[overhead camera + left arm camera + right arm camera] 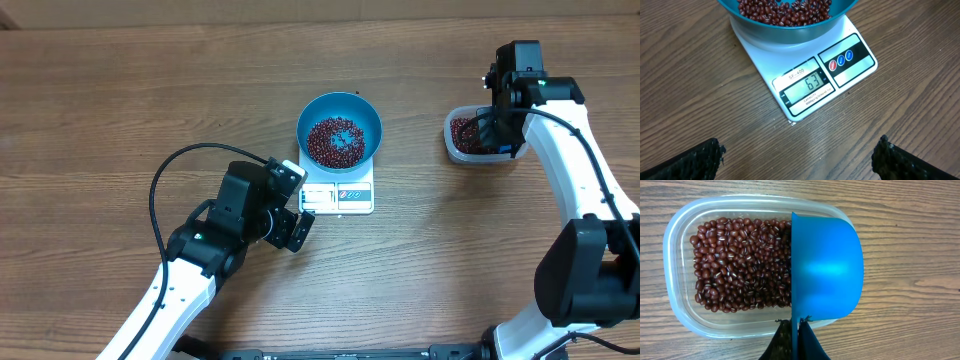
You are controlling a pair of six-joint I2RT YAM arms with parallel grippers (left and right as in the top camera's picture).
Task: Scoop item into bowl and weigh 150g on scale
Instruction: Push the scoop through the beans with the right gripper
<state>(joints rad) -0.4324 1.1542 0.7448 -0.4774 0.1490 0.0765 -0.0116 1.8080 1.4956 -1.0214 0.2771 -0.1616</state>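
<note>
The blue bowl (340, 112) stands on the white scale (338, 196) with a layer of dark red beans (335, 141) in it. In the left wrist view the scale (850, 60) reads 63 below the bowl (785, 34) and its beans (785, 11). My left gripper (303, 199) (800, 165) hovers open just in front of the scale, nothing between its fingers (695, 161). My right gripper (497, 128) (795, 341) is shut on the handle of a small blue scoop (827, 270). The scoop is turned on its side over the right end of the clear tub (675, 280) of beans (740, 265).
The clear tub (462, 145) sits at the far right of the wooden table (120, 110), well apart from the scale. My left arm's cable (160, 185) loops over the table on the near left. The right arm reaches in from the near right corner.
</note>
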